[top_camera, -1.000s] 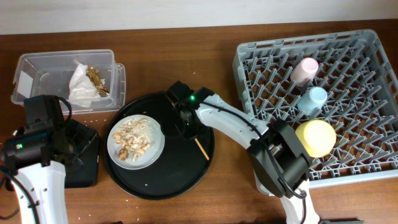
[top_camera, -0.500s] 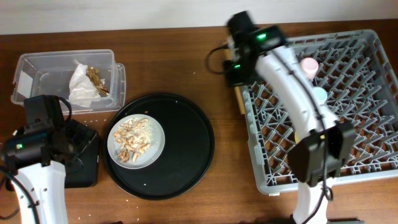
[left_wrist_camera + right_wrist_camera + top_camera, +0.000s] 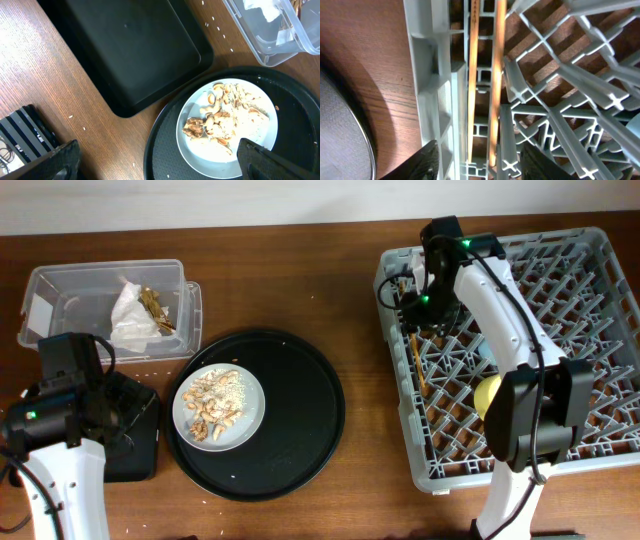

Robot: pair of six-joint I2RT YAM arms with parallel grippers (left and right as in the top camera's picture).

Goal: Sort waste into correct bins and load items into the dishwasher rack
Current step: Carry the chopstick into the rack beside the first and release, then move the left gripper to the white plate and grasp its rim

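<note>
Two wooden chopsticks [image 3: 495, 75] lie side by side in the left edge row of the grey dishwasher rack [image 3: 560, 290], also seen from above as chopsticks [image 3: 418, 362]. My right gripper [image 3: 482, 162] hangs open over them, one finger on each side, touching neither; overhead it is the right gripper [image 3: 415, 305]. The yellow bowl [image 3: 487, 395] peeks out beside the right arm; the blue cup partly shows. The plate [image 3: 238, 425] with food scraps [image 3: 215, 402] sits on the round black tray [image 3: 300, 430]. My left gripper [image 3: 160, 162] is open wide to the left of the plate.
The clear tub [image 3: 60, 290] at the back left holds a white napkin [image 3: 130, 325] and a brown wrapper [image 3: 155, 305]. The shallow black tray [image 3: 130, 50] lies beside the round tray, under my left arm. Bare wood shows between the round tray and the rack.
My right arm swung from the round tray to the rack's left side with the chopsticks, then opened; the chopsticks now lie in the rack. The left arm has not moved.
</note>
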